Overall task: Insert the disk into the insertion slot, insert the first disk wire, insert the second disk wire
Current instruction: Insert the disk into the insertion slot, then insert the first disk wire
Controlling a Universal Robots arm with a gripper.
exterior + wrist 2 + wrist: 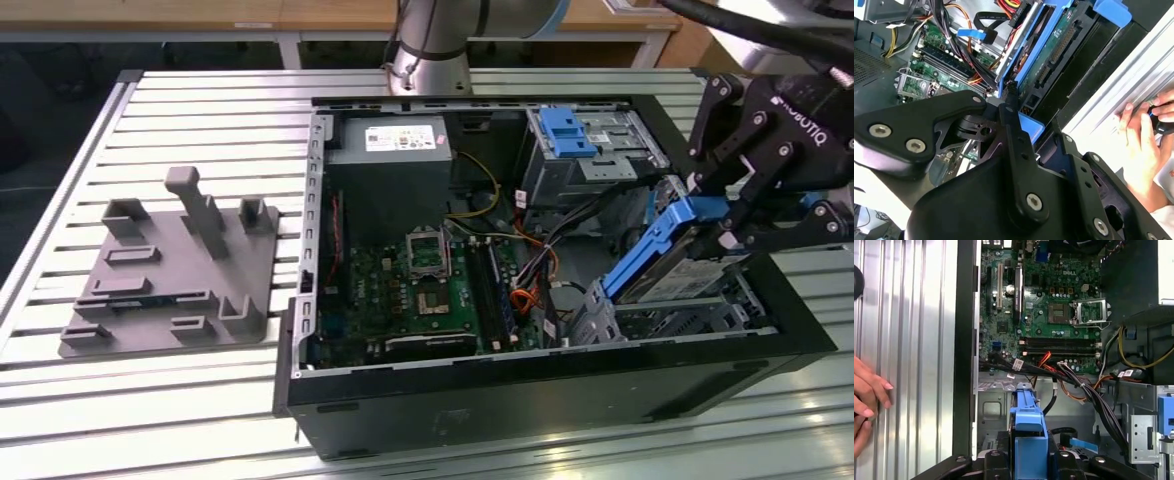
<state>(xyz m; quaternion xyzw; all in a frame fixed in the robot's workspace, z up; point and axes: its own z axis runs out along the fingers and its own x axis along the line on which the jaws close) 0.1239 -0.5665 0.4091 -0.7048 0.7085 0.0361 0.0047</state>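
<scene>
Exterior view: we see gripper (714,205) clamped on disk (667,262), upper end between jaws. Disk tilted, lower end at slot (694,320) beneath jaws; contact we cannot tell. Tilt, we judge, aims it into slot mouth.

Second wrist view: fingers (1014,135) pinch blue frame edge. Hand (1141,145) rests on table (1134,70), well apart from jaws.

First wrist view: board (1054,315) and wires (1084,390) lie beyond jaws; wires, we judge, could snag.
</scene>
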